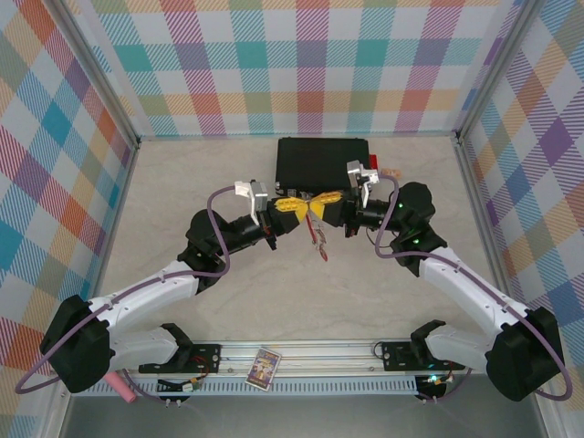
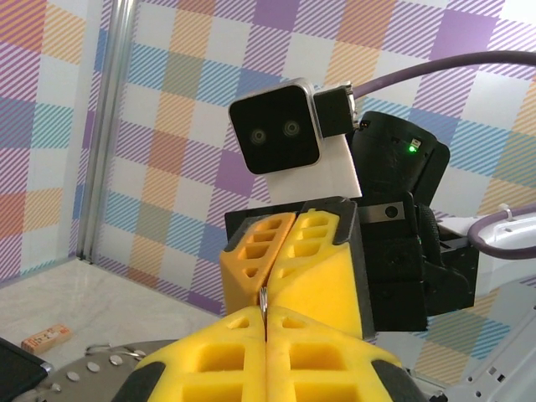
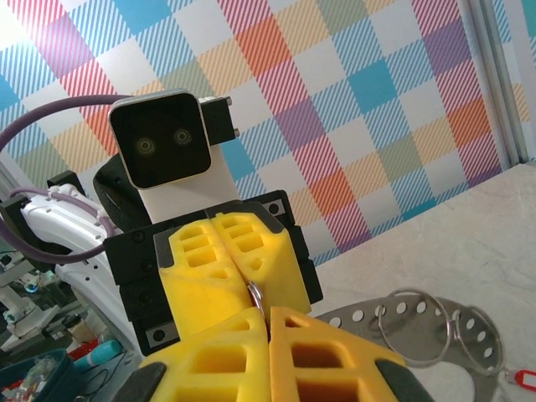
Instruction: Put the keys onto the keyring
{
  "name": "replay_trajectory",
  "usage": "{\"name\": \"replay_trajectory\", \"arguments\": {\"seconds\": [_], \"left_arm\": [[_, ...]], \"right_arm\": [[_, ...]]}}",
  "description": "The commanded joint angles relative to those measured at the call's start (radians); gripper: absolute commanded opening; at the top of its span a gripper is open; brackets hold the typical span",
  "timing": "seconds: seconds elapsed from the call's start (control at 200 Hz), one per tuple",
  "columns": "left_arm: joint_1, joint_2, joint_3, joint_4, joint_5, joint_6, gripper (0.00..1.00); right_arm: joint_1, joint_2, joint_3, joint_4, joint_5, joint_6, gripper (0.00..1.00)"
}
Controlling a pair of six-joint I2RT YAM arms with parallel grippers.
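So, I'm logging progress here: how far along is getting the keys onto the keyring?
Done: the keyring looks picked up, hanging free. In hand: left gripper and right gripper, both shut, pinch a thin silver piece tip to tip. Left: I can't tell whether any key is threaded; a red-tagged key shows near the ring.

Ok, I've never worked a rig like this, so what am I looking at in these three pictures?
Two robot arms are bolted to the near edge of a pale table. One picture looks down from above; the other two come from a camera on each wrist, looking over that arm's own yellow fingers at the opposite arm. The left gripper and right gripper are both shut, tip to tip above the table, pinching a thin silvery wire between them, seemingly the wire-loop keyring; a small red-tagged key shows near its loops. On the table behind lie a black rectangular case and a small orange block.
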Motion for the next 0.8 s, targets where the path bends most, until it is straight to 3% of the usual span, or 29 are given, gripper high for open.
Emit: {"name": "replay_trajectory", "arguments": {"seconds": [0.0,0.15,0.235,0.38,0.585,0.795], "left_arm": [[-0.01,0.004,0.023,0.028,0.026,0.0,0.0],[-0.01,0.006,0.029,-0.009,0.027,0.014,0.03],[-0.009,-0.001,0.034,-0.054,0.023,0.029,0.17],[0.003,-0.03,0.059,-0.206,0.028,0.087,0.24],[0.043,-0.061,0.142,-0.505,0.088,0.196,0.24],[0.047,-0.059,0.232,-0.766,0.079,0.316,0.24]], "right_arm": [[-0.005,0.001,0.033,0.042,-0.024,0.001,0.0],[-0.006,-0.018,0.033,-0.044,-0.016,-0.048,0.0],[-0.006,-0.032,0.033,-0.089,-0.013,-0.082,0.0],[-0.011,-0.05,0.041,-0.218,-0.014,-0.186,0.0],[-0.013,-0.057,0.071,-0.446,-0.02,-0.384,0.0],[-0.013,-0.052,0.102,-0.629,-0.005,-0.539,0.0]]}}
